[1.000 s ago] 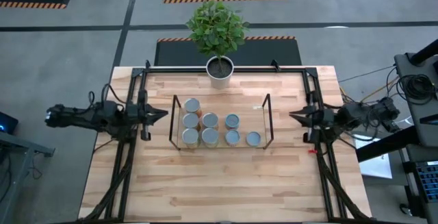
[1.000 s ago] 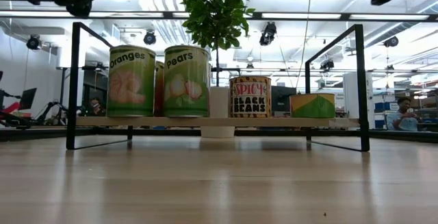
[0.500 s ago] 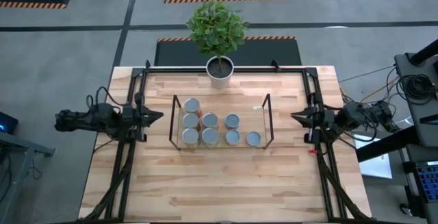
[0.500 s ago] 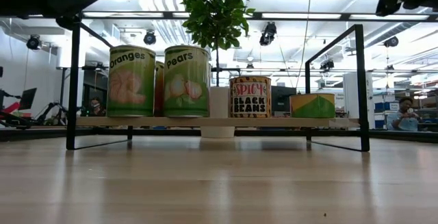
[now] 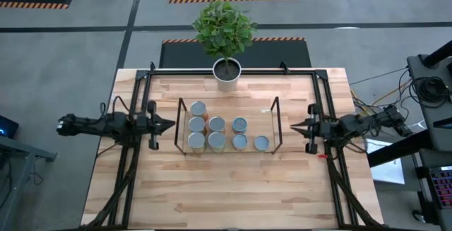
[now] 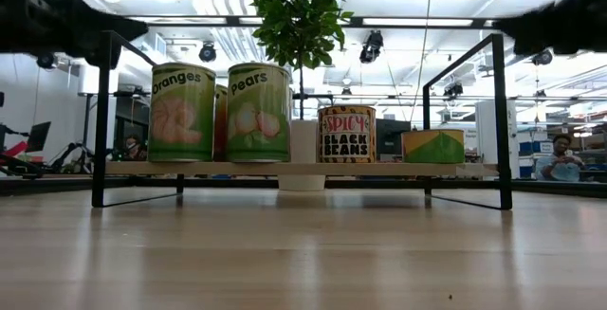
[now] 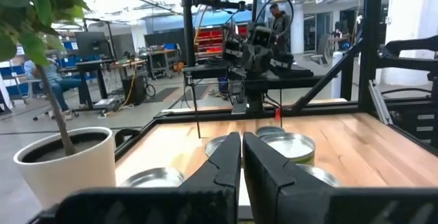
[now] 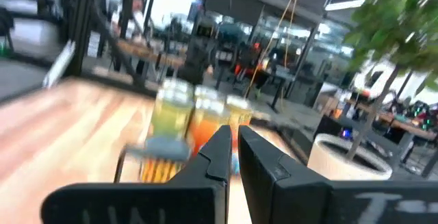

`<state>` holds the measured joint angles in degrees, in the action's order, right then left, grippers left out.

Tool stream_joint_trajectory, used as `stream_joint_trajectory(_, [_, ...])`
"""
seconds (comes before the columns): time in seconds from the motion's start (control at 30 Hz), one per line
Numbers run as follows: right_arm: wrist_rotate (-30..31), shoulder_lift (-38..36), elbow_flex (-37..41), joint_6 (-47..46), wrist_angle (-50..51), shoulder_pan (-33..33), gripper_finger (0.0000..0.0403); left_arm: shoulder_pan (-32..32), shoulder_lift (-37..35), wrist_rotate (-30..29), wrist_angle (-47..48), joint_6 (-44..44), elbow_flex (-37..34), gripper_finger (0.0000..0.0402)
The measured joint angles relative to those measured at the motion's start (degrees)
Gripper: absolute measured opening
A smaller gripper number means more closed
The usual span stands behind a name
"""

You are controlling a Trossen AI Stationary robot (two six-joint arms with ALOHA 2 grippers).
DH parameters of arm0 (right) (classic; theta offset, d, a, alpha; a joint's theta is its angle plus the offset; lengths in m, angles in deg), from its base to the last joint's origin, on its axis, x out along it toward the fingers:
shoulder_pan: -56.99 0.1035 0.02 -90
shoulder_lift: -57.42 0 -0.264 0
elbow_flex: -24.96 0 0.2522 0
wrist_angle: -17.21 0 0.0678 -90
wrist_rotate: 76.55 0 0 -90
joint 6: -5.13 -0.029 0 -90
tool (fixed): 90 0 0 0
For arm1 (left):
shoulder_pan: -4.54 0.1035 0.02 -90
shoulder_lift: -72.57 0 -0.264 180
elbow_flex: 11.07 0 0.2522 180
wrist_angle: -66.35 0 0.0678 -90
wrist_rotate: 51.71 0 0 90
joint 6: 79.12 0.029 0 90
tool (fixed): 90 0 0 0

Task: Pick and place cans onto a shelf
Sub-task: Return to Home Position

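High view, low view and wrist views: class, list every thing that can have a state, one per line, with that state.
cans: upright, all on the shelf, none held.
shelf: standing on the table, loaded.
left tool: shut, empty, raised, clear of the shelf's left end.
right tool: shut, empty, raised, clear of the shelf's right end.
plant pot: upright, behind the shelf.

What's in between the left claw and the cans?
Just the black wire end of the shelf, standing between the left gripper and the cans; the high view shows it.
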<state>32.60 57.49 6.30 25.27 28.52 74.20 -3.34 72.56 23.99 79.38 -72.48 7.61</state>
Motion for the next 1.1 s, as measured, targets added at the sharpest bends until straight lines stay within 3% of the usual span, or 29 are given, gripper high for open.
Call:
stream_joint_trajectory(0.2, [0.38,0.03,4.14,0.41,-1.38,0.00,0.0018,0.00,0.00,-0.11,-5.09,0.09,-4.36,0.0000])
stream_joint_trajectory(0.63, [0.43,0.81,4.17,-5.34,-1.16,-0.02,0.0018,0.09,0.34,-0.77,-4.30,-1.30,-4.34,0.0000])
stream_joint_trajectory(0.87, [0.41,1.16,4.19,-0.24,-1.14,0.00,0.0018,0.09,0.79,-0.79,-4.30,-1.33,-4.34,0.0000])
stream_joint_trajectory(1.1, [0.42,1.15,4.21,-2.84,-1.12,0.00,0.0018,0.11,1.04,-0.76,-4.30,-1.36,-4.09,0.0000])
